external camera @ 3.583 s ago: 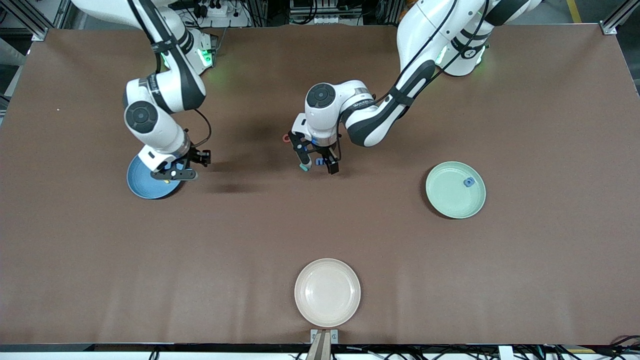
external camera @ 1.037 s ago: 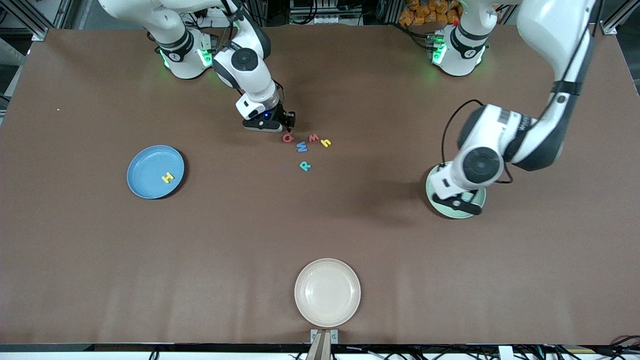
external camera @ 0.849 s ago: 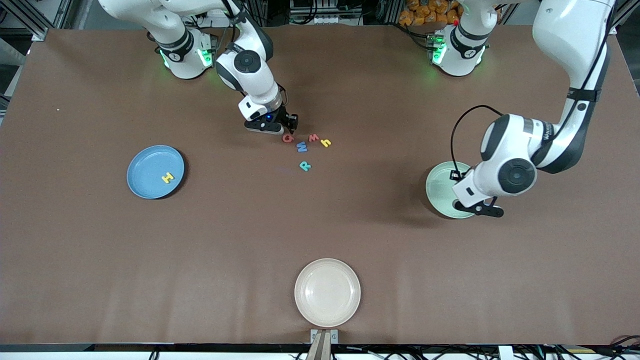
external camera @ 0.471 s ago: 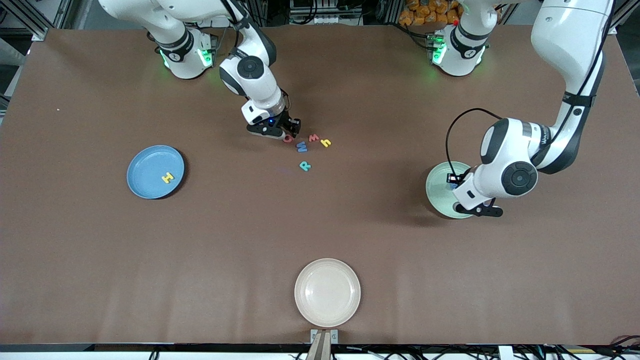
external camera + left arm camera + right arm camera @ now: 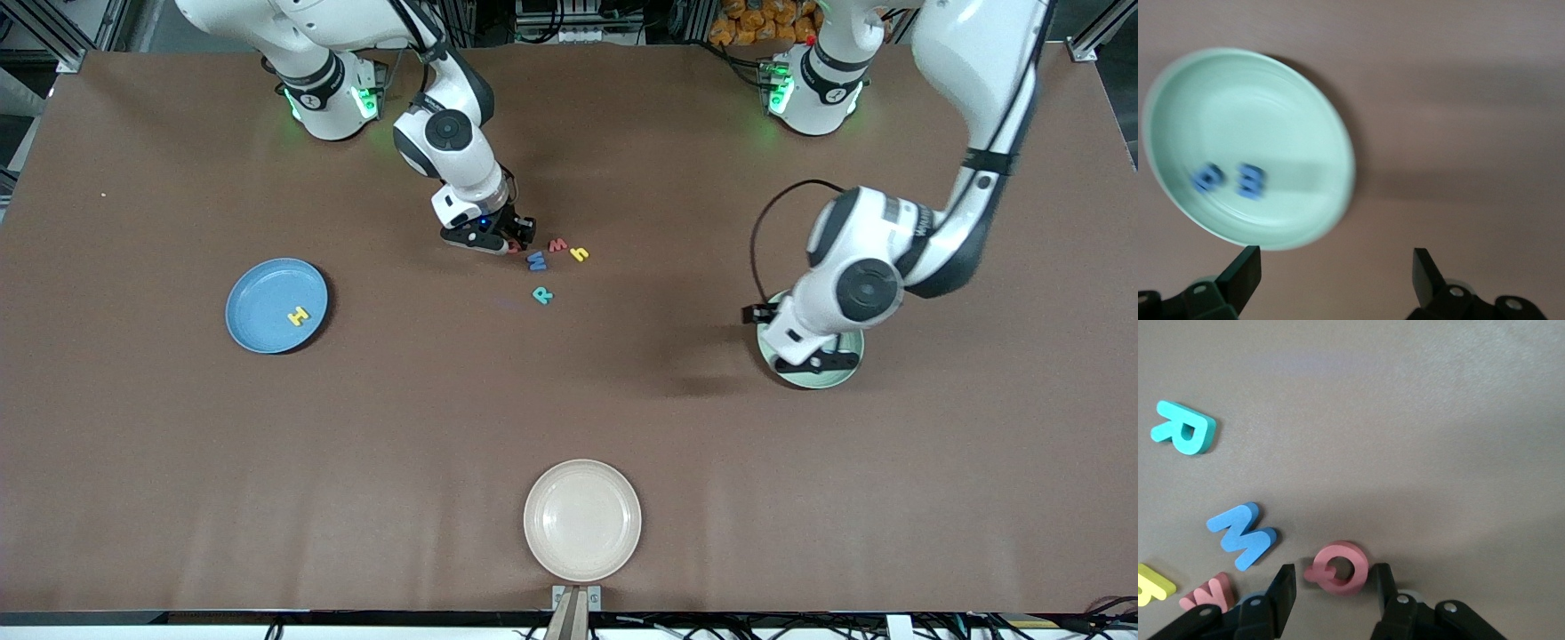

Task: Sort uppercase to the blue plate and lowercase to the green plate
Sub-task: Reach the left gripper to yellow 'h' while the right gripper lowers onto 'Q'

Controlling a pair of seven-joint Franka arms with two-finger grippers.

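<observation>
Blue plate: I see the round blue plastic plate (image 5: 276,306) toward the right arm's end of the table, with the small yellow foam capital H (image 5: 298,316) lying in it.
Right gripper: the right gripper (image 5: 1333,585) is down at the table among the loose letters; I read its fingers as partly open, straddling the small red foam Q (image 5: 1339,568), not clearly pinching it.
Loose letters: beside the red Q I see the blue foam W (image 5: 537,260), small red foam w (image 5: 557,244), small yellow foam h (image 5: 580,254), and the teal foam R (image 5: 542,295) nearest the front camera.
Cream plate: the round cream plastic plate (image 5: 581,520) sits nearest the front camera.
Green plate: the round pale green plastic plate (image 5: 1248,148) holds two small blue foam letters (image 5: 1231,180), blurred.
Left gripper: the left gripper (image 5: 1336,273) hangs over the green plate's edge, fingers spread wide, holding nothing.
</observation>
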